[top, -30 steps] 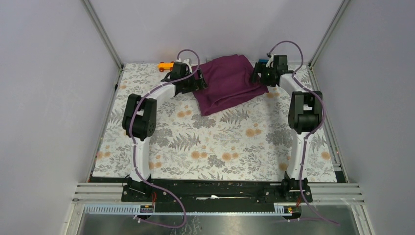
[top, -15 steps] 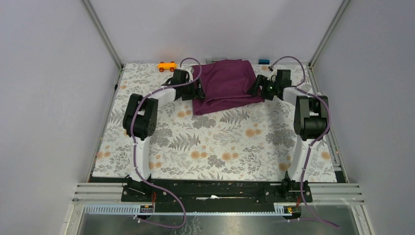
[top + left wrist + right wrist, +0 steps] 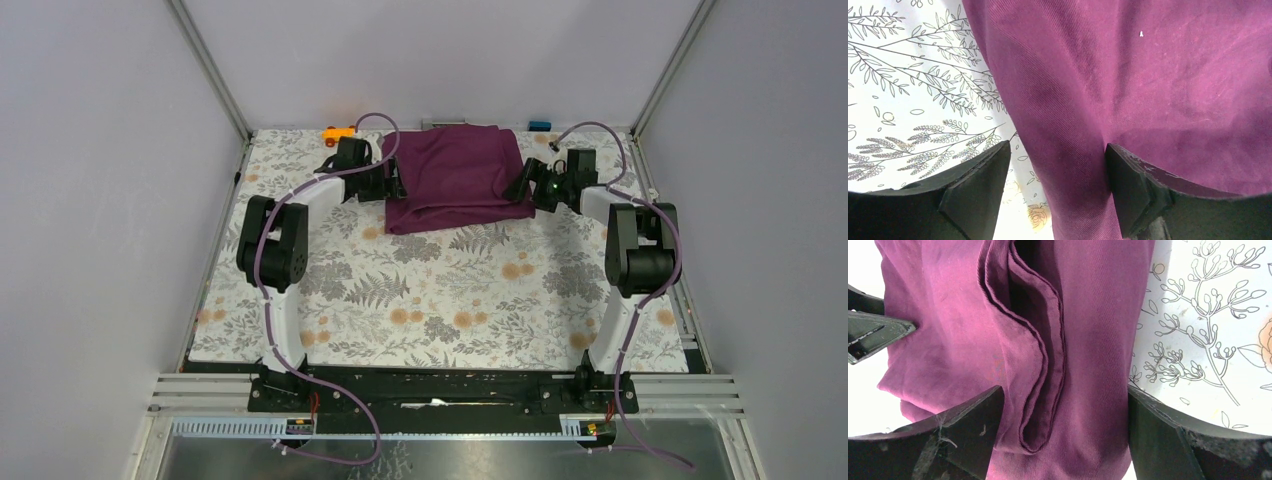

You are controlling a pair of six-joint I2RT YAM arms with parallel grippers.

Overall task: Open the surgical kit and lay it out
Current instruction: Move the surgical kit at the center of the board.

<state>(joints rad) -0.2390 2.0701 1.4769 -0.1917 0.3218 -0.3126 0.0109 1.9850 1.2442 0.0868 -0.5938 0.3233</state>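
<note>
Left pincer (image 3: 1058, 150) and right pincer (image 3: 1060, 390) straddle opposite edges of the purple cloth wrap (image 3: 455, 175), spread wide; whether they are pinching it cannot be told.

Deep purple cloth wrap (image 3: 457, 178), plain, finely ribbed. White table cover (image 3: 450, 300) printed with grey ferns and orange blossoms. Orange toy car (image 3: 338, 131). Small blue thing (image 3: 540, 125), possibly teal.
</note>
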